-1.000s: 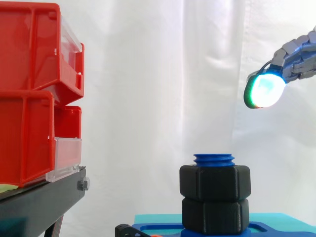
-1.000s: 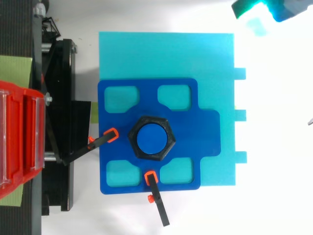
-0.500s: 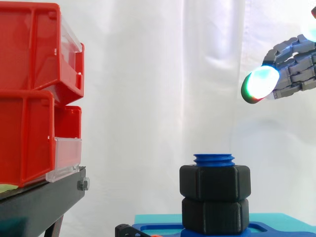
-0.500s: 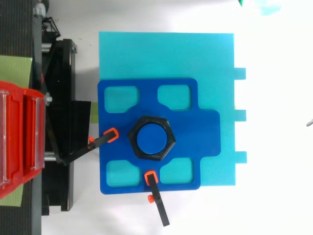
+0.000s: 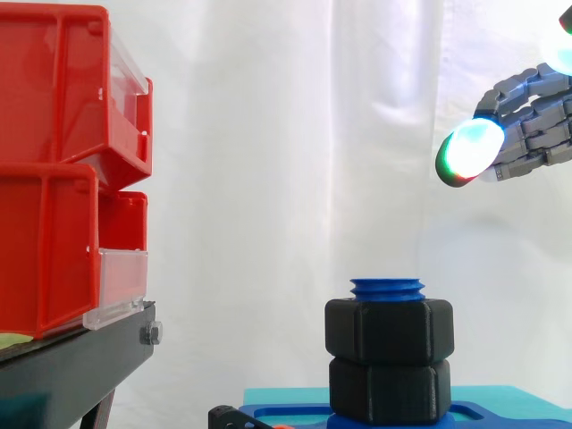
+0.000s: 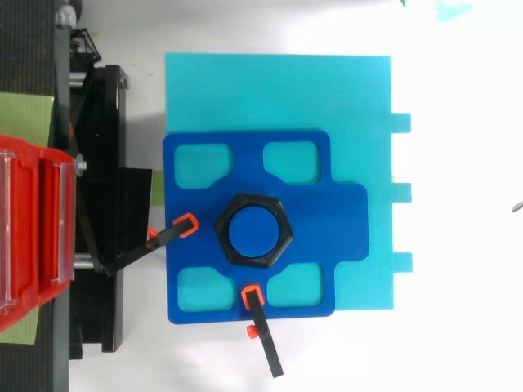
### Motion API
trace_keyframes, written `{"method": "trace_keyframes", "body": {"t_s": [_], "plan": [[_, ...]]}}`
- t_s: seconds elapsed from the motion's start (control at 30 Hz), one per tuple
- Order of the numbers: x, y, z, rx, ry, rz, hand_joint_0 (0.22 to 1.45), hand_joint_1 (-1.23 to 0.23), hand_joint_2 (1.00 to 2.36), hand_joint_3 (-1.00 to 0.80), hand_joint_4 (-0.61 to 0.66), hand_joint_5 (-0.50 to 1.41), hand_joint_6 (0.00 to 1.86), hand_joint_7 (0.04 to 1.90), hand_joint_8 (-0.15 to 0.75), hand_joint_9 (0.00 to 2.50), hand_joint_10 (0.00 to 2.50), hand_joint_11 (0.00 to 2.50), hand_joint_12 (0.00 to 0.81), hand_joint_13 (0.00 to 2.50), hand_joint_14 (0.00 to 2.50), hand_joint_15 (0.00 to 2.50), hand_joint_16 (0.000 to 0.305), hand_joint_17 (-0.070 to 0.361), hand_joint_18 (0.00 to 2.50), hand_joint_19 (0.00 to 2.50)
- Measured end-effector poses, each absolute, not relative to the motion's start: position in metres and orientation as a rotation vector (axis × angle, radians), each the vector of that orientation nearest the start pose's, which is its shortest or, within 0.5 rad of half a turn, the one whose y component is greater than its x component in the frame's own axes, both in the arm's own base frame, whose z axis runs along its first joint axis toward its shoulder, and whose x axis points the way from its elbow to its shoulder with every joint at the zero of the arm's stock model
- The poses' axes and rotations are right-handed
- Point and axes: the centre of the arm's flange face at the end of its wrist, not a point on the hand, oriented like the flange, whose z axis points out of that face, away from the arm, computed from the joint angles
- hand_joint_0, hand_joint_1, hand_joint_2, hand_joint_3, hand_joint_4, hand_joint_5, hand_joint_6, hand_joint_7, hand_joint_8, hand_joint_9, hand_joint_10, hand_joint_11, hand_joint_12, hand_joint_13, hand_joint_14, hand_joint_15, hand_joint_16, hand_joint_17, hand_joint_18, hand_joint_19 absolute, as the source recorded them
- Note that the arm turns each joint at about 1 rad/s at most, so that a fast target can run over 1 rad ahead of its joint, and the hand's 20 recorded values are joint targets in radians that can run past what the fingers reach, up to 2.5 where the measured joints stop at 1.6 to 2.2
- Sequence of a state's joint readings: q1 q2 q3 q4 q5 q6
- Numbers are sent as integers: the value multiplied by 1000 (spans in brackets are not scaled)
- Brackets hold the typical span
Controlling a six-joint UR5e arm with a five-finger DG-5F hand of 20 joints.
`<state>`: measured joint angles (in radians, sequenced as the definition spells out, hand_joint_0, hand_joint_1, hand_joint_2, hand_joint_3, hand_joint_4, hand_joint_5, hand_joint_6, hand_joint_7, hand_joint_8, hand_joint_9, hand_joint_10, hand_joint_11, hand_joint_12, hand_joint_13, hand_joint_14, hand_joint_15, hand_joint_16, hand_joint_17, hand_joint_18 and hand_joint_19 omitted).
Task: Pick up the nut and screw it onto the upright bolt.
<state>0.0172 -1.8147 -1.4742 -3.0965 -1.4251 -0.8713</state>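
Observation:
A black hexagonal nut [image 5: 389, 329] sits on the upright blue bolt [image 5: 387, 288], above a second black hexagonal piece [image 5: 389, 390]; only the top threads of the bolt stand clear. From above, the nut [image 6: 253, 231] rings the bolt's blue top [image 6: 252, 231]. My hand [image 5: 536, 121] hovers high to the right of the bolt, well away from it. Its fingers are relaxed and hold nothing, and one glowing fingertip [image 5: 469, 150] points left. A sliver of glowing pad [image 6: 452, 8] touches the top edge of the top view.
The bolt stands on a dark blue fixture plate [image 6: 327, 212] over a cyan base [image 6: 278, 90]. Two black clamps with orange tips [image 6: 261, 327] [image 6: 163, 237] reach the plate from the left and front. Red bins [image 5: 63, 161] sit on a black stand [image 5: 71, 366] at left.
Over the last second my hand lifted and drew back, sliding almost out of the top view's upper edge. In the last half second it has barely moved. Nut and bolt are unchanged.

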Motion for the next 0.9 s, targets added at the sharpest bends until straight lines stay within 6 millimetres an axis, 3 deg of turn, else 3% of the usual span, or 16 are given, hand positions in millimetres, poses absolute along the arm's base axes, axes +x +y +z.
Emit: {"method": "trace_keyframes", "body": {"t_s": [0.9], "plan": [[581, -138, 408, 669, 1552, 418, 479, -327, 1000, -500, 99, -252, 502, 667, 200, 0, 0, 0, 374, 0, 0, 0, 49, 109, 0, 0]]}}
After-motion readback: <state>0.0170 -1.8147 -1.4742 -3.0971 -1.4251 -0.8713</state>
